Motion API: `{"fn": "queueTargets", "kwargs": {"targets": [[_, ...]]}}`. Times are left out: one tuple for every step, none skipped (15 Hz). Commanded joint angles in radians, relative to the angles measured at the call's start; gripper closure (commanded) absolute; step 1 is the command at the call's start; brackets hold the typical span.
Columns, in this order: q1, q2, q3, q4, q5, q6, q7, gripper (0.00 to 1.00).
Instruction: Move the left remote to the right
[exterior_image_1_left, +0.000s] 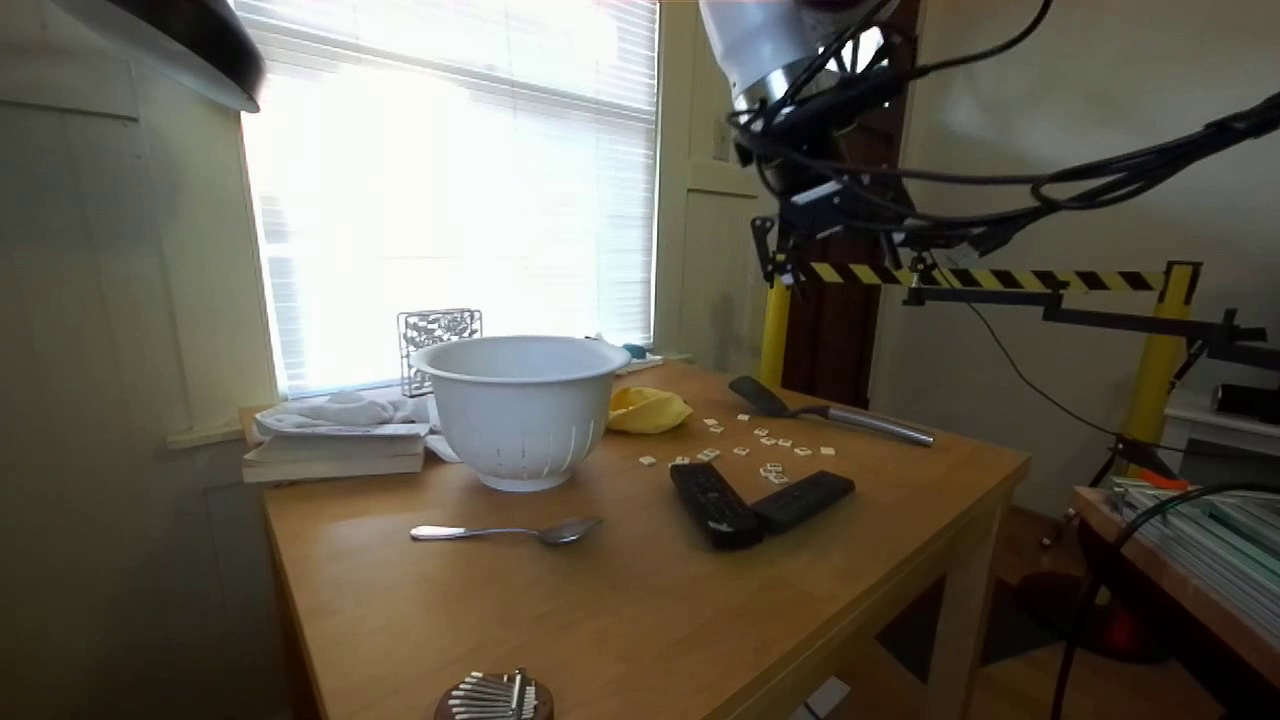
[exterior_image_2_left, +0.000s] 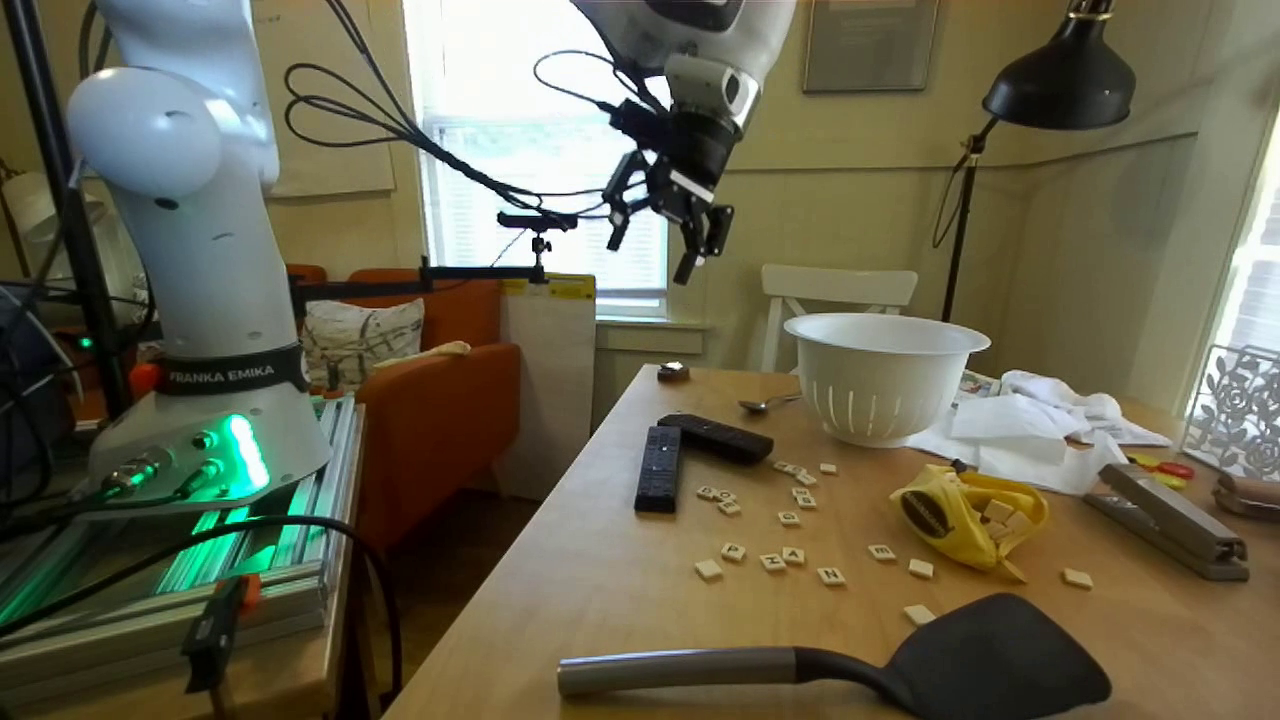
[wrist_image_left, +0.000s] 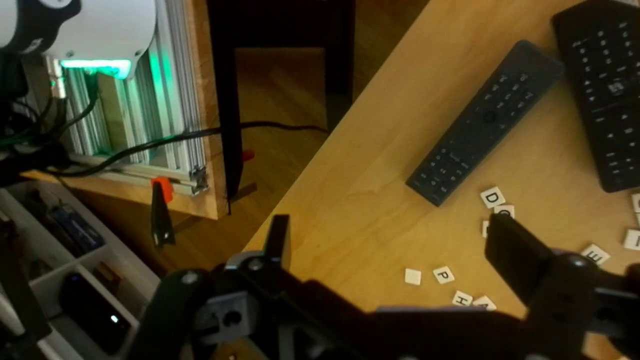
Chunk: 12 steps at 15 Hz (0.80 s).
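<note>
My pincer (wrist_image_left: 392, 235) hangs high, well above the table (exterior_image_2_left: 560, 580), jaws spread wide, gripping and touching nothing.

In the wrist view I see bare table and letter tiles (wrist_image_left: 443, 275) through the gap between the jaws. The slim black remote control (exterior_image_2_left: 658, 470) lies flat on the table; in an exterior view it sits left of the broader black remote control (exterior_image_2_left: 718, 440), whose left end is right up by its far end, and I can't tell whether the two touch. That broader one and the scattered tiles take up the table just to the slim one's right. Further right are a white colander (exterior_image_2_left: 885, 380) and a yellow pouch (exterior_image_2_left: 930, 510) of tiles; a spoon (exterior_image_2_left: 765, 405) lies far, a black-bladed spatula (exterior_image_2_left: 830, 665) near.
</note>
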Motion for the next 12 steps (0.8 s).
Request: {"fn": "queueTargets", "kwargs": {"targets": [[-0.039, -0.160, 0.038, -0.009, -0.068, -0.106, -0.193, 0.00], [-0.044, -0.186, 0.044, -0.002, -0.078, -0.126, -0.248, 0.00], [-0.051, -0.213, 0.049, 0.000, -0.083, -0.144, -0.310, 0.00], [-0.057, -0.233, 0.054, 0.004, -0.085, -0.157, -0.369, 0.00], [-0.062, -0.250, 0.058, 0.006, -0.086, -0.163, -0.428, 0.00], [-0.066, -0.263, 0.062, 0.006, -0.086, -0.166, -0.487, 0.00], [-0.070, -0.269, 0.065, 0.008, -0.084, -0.161, -0.546, 0.00], [-0.071, -0.271, 0.069, 0.009, -0.078, -0.151, -0.601, 0.00], [-0.070, -0.269, 0.073, 0.013, -0.069, -0.147, -0.654, 0.00], [-0.087, -0.260, 0.082, 0.009, -0.060, -0.147, -0.569, 0.00], [-0.087, -0.261, 0.085, 0.009, -0.060, -0.146, -0.605, 0.00], [-0.086, -0.261, 0.087, 0.009, -0.060, -0.146, -0.621, 0.00]]}}
